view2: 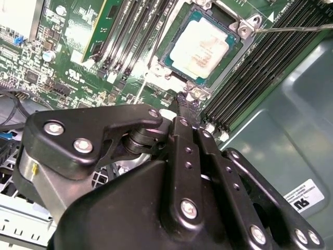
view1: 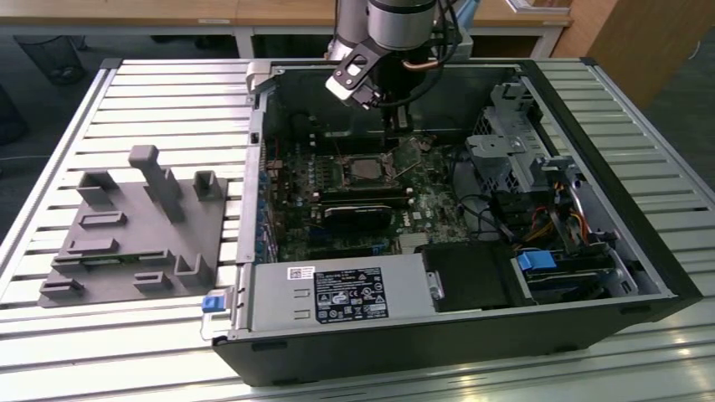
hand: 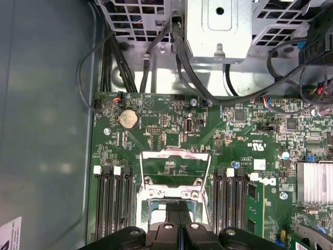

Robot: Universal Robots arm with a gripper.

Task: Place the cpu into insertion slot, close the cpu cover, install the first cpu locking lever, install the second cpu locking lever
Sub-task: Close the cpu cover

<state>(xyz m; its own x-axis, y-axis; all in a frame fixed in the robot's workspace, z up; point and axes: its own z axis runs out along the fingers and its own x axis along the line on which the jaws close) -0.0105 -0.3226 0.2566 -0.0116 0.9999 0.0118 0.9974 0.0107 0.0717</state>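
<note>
At the near edge of the open black computer case (view1: 447, 352), which lies on a slatted metal table (view1: 167, 92), a silver box-shaped power supply (view1: 335, 293) sits against the near wall. On the exterior view's left, well apart from the case, stands a grey plastic fixture (view1: 134, 226). Further in, a thin rectangular circuit card stands upright on the green motherboard (hand: 208, 130).

Just beyond it is the small square black insertion slot (view2: 221, 13). The pale beige-silver square cpu (view2: 203, 46) lies flat inside it, uncovered. The thin silver cpu cover frame (hand: 177, 153) stands open, tilted up off the slot on the side toward the silver drive cage (hand: 218, 26). The board shows through its window. A thin silver wire lever (view2: 291, 28) runs out from one corner of the slot across the long black memory slots (view2: 250, 73).

The black gripper (view2: 186, 101) hangs at the slot's edge by the cover's hinged end. Its two fingers are pressed together with nothing seen between them. Whether the tip touches the cover cannot be told. Behind it rises the case's far wall (view1: 335, 100).
</note>
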